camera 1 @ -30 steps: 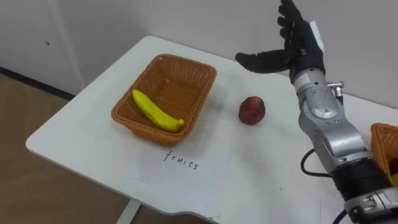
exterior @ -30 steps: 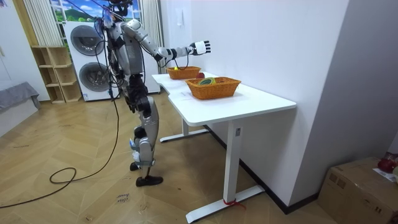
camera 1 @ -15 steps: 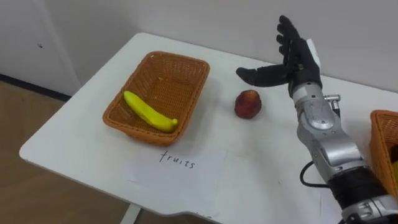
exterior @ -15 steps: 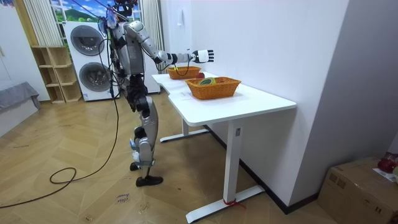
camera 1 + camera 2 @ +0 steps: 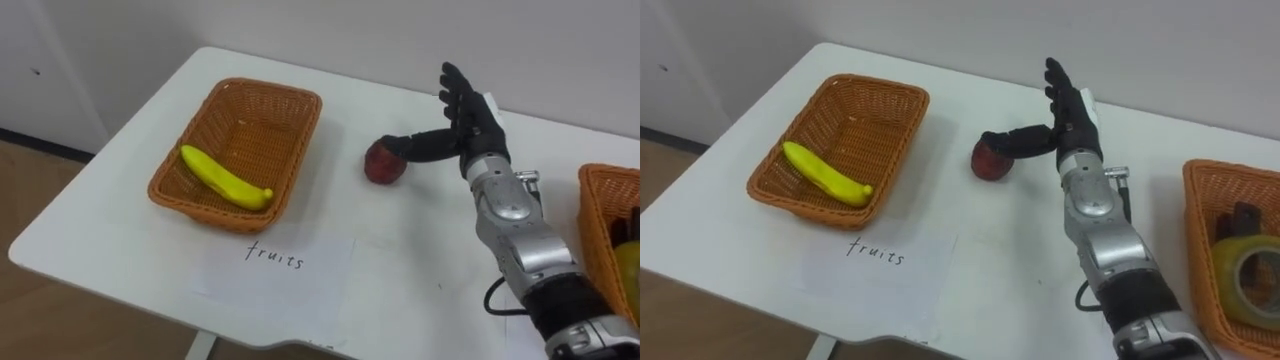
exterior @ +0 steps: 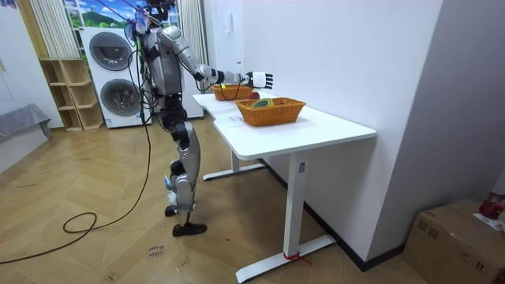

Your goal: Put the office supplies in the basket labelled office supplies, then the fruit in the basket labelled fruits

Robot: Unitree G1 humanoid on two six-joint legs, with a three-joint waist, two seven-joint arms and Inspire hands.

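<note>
R hand (image 5: 468,118) is wide open, fingers straight & spread, thumb reaching out over the top of the red apple (image 5: 381,166). Touching or just above, can't tell; nothing gripped. Prob. set this way to close round the fruit from its right side. Apple sits on the white table (image 5: 420,250), just beside the fruits basket (image 5: 304,150), which holds a banana (image 5: 224,179); paper label (image 5: 276,262) lies in front. Only that basket's rim stands between. The second basket (image 5: 1196,230) w/ tape roll (image 5: 1244,284) is far right, well apart.
</note>
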